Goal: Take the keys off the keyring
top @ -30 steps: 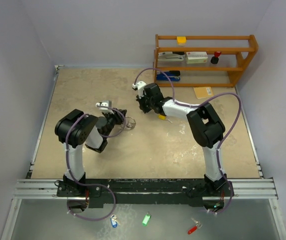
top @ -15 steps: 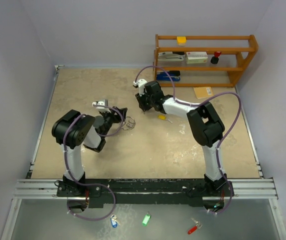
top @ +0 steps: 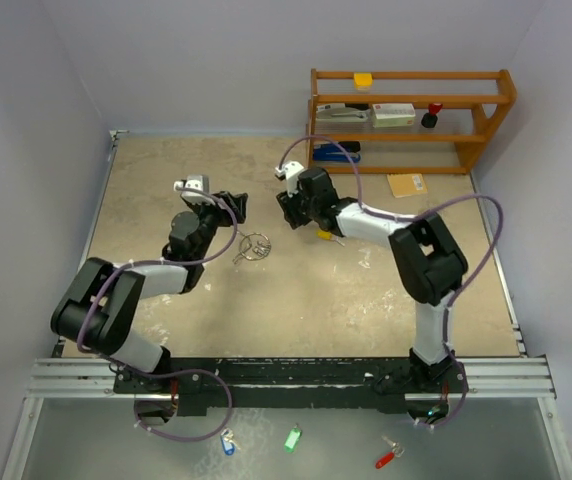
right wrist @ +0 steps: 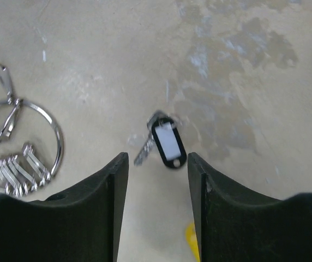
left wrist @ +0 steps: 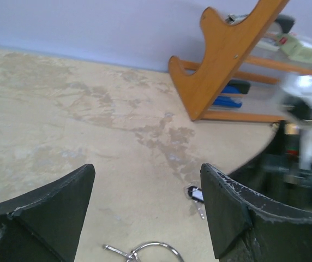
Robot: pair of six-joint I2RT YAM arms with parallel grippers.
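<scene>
Nearest us, the thin silver wire keyring [top: 251, 247] lies flat on the beige tabletop [top: 316, 300], a cluster of plain silver keys [right wrist: 19, 170] on its wire. Just beyond, our left pincer [top: 231, 204] hangs spread wide, holding nothing. Our right pincer [right wrist: 157, 164] is likewise parted above a black-headed key [right wrist: 167, 143] lying apart from the ring, a yellow-headed key [top: 323, 236] beside it. Farthest stands the orange wooden shelf [top: 416, 75], at the tabletop's far edge.

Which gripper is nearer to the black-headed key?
Right. The right gripper is poised just at the black-headed key; the left gripper is farther off, closer to the keyring.
</scene>
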